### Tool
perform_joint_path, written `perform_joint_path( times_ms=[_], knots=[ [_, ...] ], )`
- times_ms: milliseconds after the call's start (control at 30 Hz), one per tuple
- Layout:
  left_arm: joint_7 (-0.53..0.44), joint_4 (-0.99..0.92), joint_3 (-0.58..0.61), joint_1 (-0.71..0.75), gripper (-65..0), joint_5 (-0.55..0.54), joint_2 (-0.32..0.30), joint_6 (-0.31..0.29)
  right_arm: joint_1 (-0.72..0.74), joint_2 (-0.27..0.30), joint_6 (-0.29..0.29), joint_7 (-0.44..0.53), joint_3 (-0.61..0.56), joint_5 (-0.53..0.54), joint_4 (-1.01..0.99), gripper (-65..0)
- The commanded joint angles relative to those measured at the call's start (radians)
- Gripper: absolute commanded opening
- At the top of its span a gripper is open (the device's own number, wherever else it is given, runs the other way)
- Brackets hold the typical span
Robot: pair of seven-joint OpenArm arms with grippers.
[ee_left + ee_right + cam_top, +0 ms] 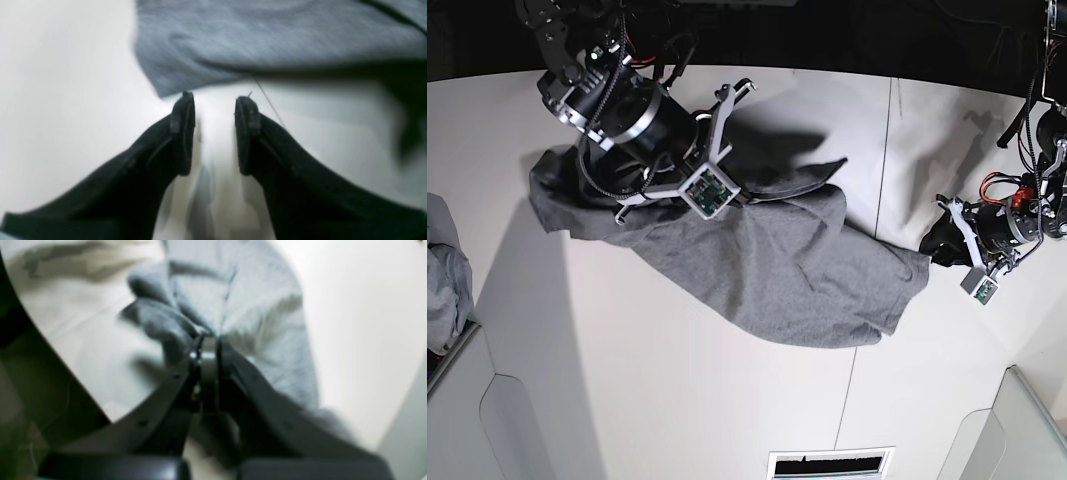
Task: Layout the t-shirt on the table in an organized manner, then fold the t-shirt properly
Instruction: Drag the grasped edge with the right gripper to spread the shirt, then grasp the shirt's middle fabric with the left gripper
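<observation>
The dark-grey t-shirt (767,270) lies crumpled across the middle of the white table (677,400), bunched into folds. My right gripper (208,340) is shut on a raised fold of the t-shirt (260,323); in the base view that arm (642,125) reaches over the shirt's upper left part. Beside the shirt's right corner, my left gripper (217,100) stands open just above the table. Its fingertips (186,100) stop short of the t-shirt's edge (267,40), with nothing between them. In the base view the left gripper (939,238) sits just right of the shirt.
A paler grey cloth bundle (442,270) lies at the left edge. Light grey bins stand at the lower left (487,420) and lower right (1017,430). A thin dark seam (882,160) crosses the table. A vent (827,465) sits at the near edge.
</observation>
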Motion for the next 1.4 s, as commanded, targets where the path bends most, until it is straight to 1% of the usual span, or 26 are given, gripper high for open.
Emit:
perform_joint_path(
  times_ms=[0, 167, 200, 267, 300, 333, 400, 433, 500, 600, 667, 767, 833, 867, 900, 967, 1000, 1067, 1100, 1133, 1167, 1200, 1300, 1367],
  knots=[
    [-0.014, 0.014, -0.01, -0.019, -42.2, -0.018, -0.025, -0.004, -0.001, -0.004, -0.002, 0.04, 0.002, 0.009, 0.038, -65.0],
    [0.005, 0.014, -0.01, -0.019, -42.2, -0.023, -0.034, -0.004, 0.001, -0.004, -0.002, 0.083, 0.002, 0.009, -0.014, -65.0],
    [0.004, 0.014, -0.01, -0.019, -42.2, -0.024, -0.034, -0.004, 0.001, -0.004, -0.002, 0.084, 0.002, 0.009, -0.025, -60.0],
    [0.004, 0.014, -0.01, -0.019, -42.2, -0.024, -0.034, -0.004, 0.0, -0.003, -0.007, 0.082, 0.002, 0.009, -0.032, -43.4],
    [0.004, 0.014, -0.01, -0.019, -42.2, -0.028, -0.034, -0.004, 0.0, -0.003, -0.008, 0.079, 0.002, 0.008, -0.032, -38.0],
    [0.005, 0.014, -0.01, -0.019, -42.2, -0.041, -0.034, -0.005, 0.0, -0.003, -0.019, 0.079, 0.006, 0.008, -0.031, -35.7],
    [0.028, 0.016, -0.01, -0.019, -42.2, -0.053, -0.034, -0.039, 0.0, -0.003, -0.056, 0.079, 0.022, -0.002, -0.026, -35.7],
    [0.043, 0.024, -0.01, -0.019, -42.2, -0.054, -0.034, -0.039, 0.0, -0.003, -0.074, 0.079, 0.034, -0.013, -0.021, -35.7],
    [0.073, 0.055, -0.01, -0.016, -42.2, -0.09, -0.034, -0.039, 0.0, -0.003, -0.107, 0.074, 0.071, -0.041, -0.012, -35.7],
    [0.102, 0.135, -0.01, -0.008, -42.2, -0.115, -0.037, -0.039, 0.0, -0.003, -0.146, 0.058, 0.158, -0.055, -0.004, -35.7],
    [0.109, 0.207, -0.01, 0.009, -42.2, -0.136, -0.037, -0.039, -0.003, -0.003, -0.158, 0.053, 0.224, -0.055, -0.004, -35.7],
    [0.132, 0.314, -0.01, 0.043, -42.2, -0.198, -0.029, -0.039, -0.003, -0.003, -0.179, 0.032, 0.321, -0.042, -0.005, -35.7],
    [0.133, 0.382, -0.01, 0.078, -42.2, -0.227, -0.019, -0.039, -0.009, -0.003, -0.178, 0.023, 0.383, -0.014, -0.008, -35.7],
    [0.133, 0.414, -0.01, 0.098, -42.2, -0.232, -0.01, -0.039, -0.016, 0.0, -0.17, 0.023, 0.411, 0.001, -0.012, -35.7],
    [0.133, 0.445, -0.007, 0.118, -42.2, -0.235, -0.001, -0.039, -0.025, 0.006, -0.149, 0.023, 0.436, 0.02, -0.018, -35.7],
    [0.133, 0.499, 0.016, 0.156, -42.2, -0.235, 0.015, -0.039, -0.048, 0.028, -0.089, 0.022, 0.476, 0.067, -0.038, -35.7],
    [0.133, 0.52, 0.039, 0.171, -42.2, -0.233, 0.022, -0.039, -0.058, 0.045, -0.04, 0.023, 0.491, 0.098, -0.051, -35.7],
    [0.132, 0.546, 0.1, 0.188, -40.9, -0.214, 0.036, -0.039, -0.069, 0.084, 0.094, 0.026, 0.506, 0.175, -0.083, -35.7],
    [0.131, 0.553, 0.138, 0.19, -37.2, -0.194, 0.042, -0.039, -0.069, 0.106, 0.153, 0.026, 0.508, 0.22, -0.098, -35.7],
    [0.131, 0.558, 0.179, 0.19, -33.0, -0.174, 0.05, -0.039, -0.068, 0.13, 0.183, 0.026, 0.508, 0.259, -0.113, -35.7],
    [0.13, 0.559, 0.217, 0.19, -29.7, -0.152, 0.058, -0.039, -0.064, 0.152, 0.193, 0.026, 0.508, 0.291, -0.127, -35.7],
    [0.123, 0.559, 0.252, 0.19, -28.0, -0.122, 0.069, -0.039, -0.06, 0.173, 0.197, 0.026, 0.508, 0.308, -0.14, -35.7],
    [0.116, 0.559, 0.331, 0.19, -27.8, -0.041, 0.108, -0.039, -0.036, 0.211, 0.197, 0.026, 0.508, 0.312, -0.187, -35.7],
    [0.107, 0.559, 0.369, 0.19, -27.8, 0.0, 0.134, -0.039, -0.015, 0.218, 0.2, 0.026, 0.507, 0.315, -0.231, -35.7]
  ],
)
